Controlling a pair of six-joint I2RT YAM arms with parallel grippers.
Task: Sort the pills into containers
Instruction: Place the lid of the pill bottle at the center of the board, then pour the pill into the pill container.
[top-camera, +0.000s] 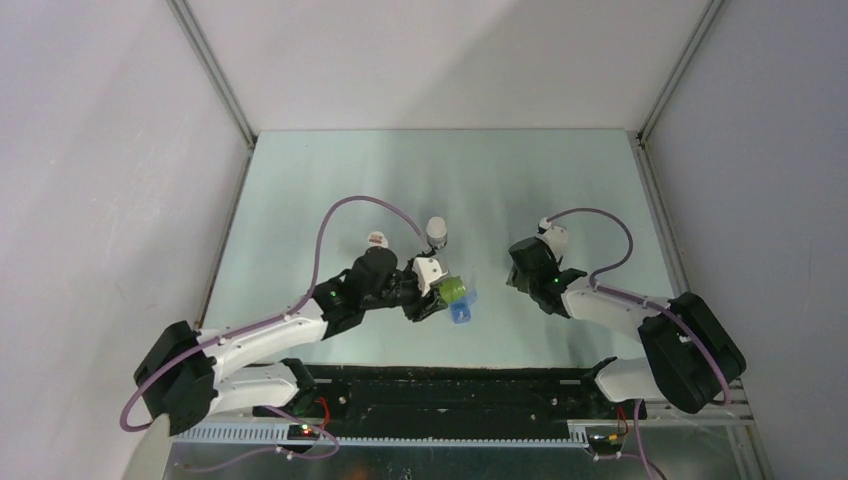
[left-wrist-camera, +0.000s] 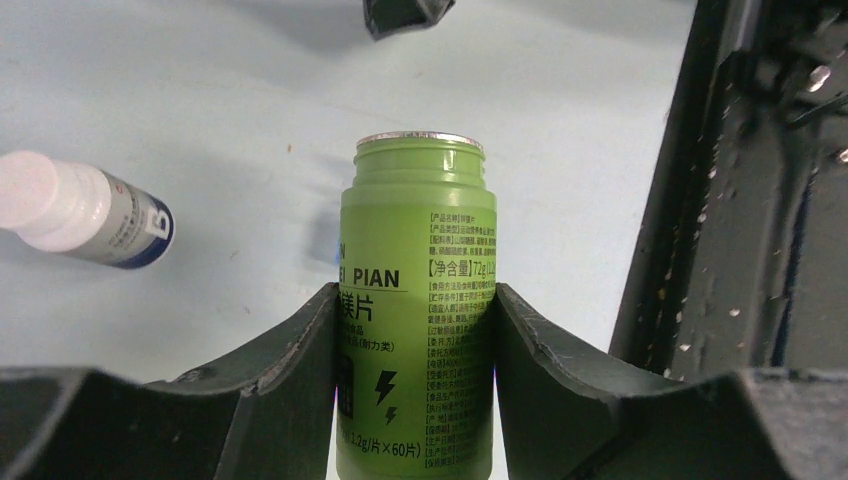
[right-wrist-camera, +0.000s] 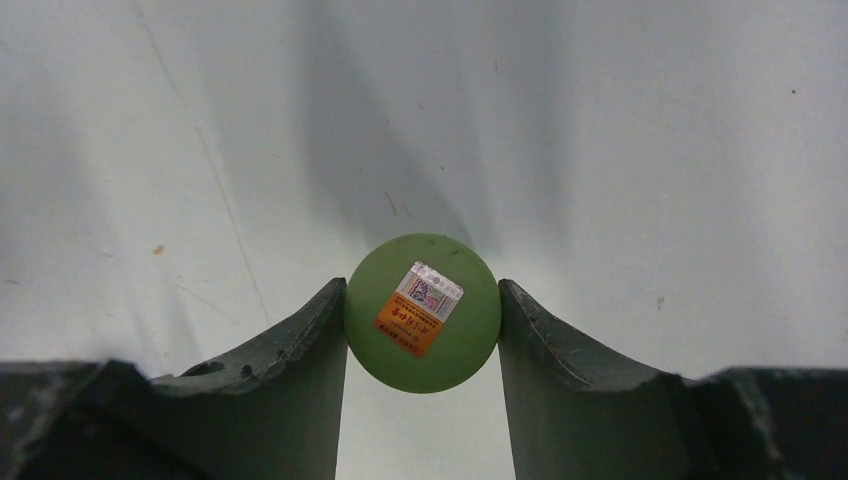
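From above, the left gripper (top-camera: 437, 293) held a green bottle (top-camera: 452, 289) just beside the pill box (top-camera: 465, 314). The blue box showed just past the bottle on its near-right side, and whether the two touched could not be told. The left arm was by far the nearer to the box. The right gripper (top-camera: 533, 268) sat well apart to the right, its jaws unreadable from here. No pills showed.

At the left wrist, the fingers (left-wrist-camera: 290, 350) were spread to the bottle's width and pinched its body from both sides. The bottle's long axis ran straight out from the jaws, mouth away from the wrist, cap off, silver rim showing. Whether the mouth was open or foil-sealed could not be told. The box itself was hidden; a faint blue patch behind the bottle's left side may have been it. A white-capped bottle (left-wrist-camera: 80, 212) stood apart to the left. Judging from this, the next move turned on tipping the mouth down toward the box, and how the mouth lined up with the box was not visible.

At the right wrist, the jaws were part-spread and pinched the round green cap (right-wrist-camera: 422, 312) by its edge. Its stickered face was toward the camera, with the table (right-wrist-camera: 620, 150) behind. Neither box nor pills showed here.
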